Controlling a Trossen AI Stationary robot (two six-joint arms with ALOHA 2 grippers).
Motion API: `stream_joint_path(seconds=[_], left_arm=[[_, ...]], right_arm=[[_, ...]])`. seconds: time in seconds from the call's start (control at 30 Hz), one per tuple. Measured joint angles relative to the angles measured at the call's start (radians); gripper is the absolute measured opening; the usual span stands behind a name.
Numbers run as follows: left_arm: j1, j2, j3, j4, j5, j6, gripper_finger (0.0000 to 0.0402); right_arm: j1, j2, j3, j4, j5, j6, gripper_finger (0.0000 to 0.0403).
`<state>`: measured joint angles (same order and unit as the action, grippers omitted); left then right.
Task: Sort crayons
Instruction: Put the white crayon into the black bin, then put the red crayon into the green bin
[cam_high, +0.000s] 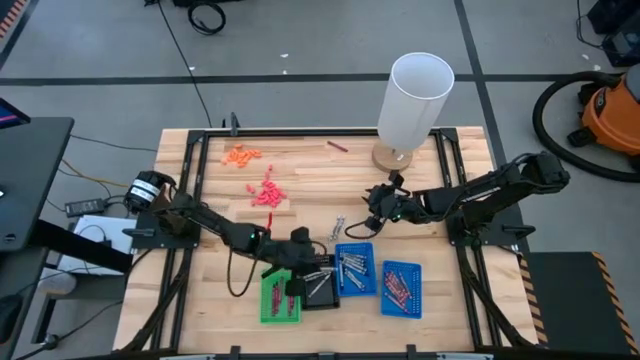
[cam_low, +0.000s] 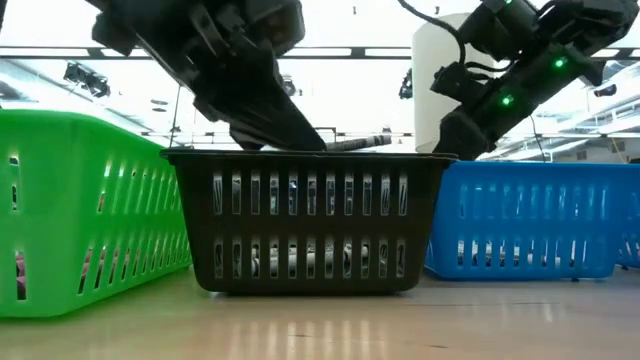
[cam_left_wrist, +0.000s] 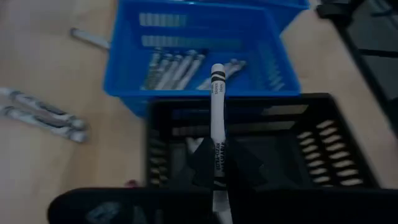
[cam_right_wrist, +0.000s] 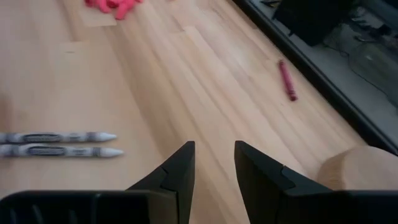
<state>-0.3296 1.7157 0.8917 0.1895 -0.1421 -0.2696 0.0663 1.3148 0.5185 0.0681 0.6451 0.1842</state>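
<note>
Worktop (cam_high: 300, 165): pale wood planks inside a black metal frame, standing on a grey floor with dark seams. Landmark is the black basket (cam_high: 322, 285) near the front edge.

Left claw (cam_left_wrist: 217, 163) hangs just over the black basket, clamped on a silvery grey crayon (cam_left_wrist: 217, 118) whose tip points toward the blue basket (cam_high: 355, 270) right beside it. That blue basket holds more grey crayons. Green basket (cam_high: 279, 296) touches the black basket's other side; a second blue basket (cam_high: 402, 288) sits beyond the first, with reddish sticks inside.

Right claw (cam_right_wrist: 212, 167) hovers over bare wood, farther back from the black basket, fingers partly apart and gripping nothing. Two grey crayons (cam_right_wrist: 59, 144) lie side by side near it; one maroon crayon (cam_right_wrist: 287, 80) lies by the far rail.

Room: white cylinder (cam_high: 414, 100) on a wooden base at the back, orange vacuum (cam_high: 612, 112) on the floor, ceiling strip lights in the low view.
</note>
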Motion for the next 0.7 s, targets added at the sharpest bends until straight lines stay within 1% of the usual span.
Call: stream_joint_path(seconds=[0.2,0.3,0.37,0.57,0.7], left_arm=[[-0.046,0.0,0.0,-0.012,-0.003,-0.008,0.0018],[-0.045,0.0,0.0,-0.022,-0.034,-0.026,0.0027],[-0.044,0.0,0.0,-0.027,-0.047,-0.032,0.0044],[-0.043,-0.003,0.0,-0.033,-0.043,-0.033,0.0119],[-0.025,-0.034,0.001,-0.031,-0.043,-0.026,0.0144]], right_arm=[[0.024,0.0,0.0,0.019,-0.017,0.001,0.0121],[0.033,0.0,0.0,0.024,-0.018,0.006,0.0121],[0.036,0.0,0.0,0.025,-0.018,0.007,0.0121],[0.037,0.0,0.0,0.025,-0.018,0.008,0.0121],[0.037,0.0,0.0,0.025,-0.034,0.007,0.0121]])
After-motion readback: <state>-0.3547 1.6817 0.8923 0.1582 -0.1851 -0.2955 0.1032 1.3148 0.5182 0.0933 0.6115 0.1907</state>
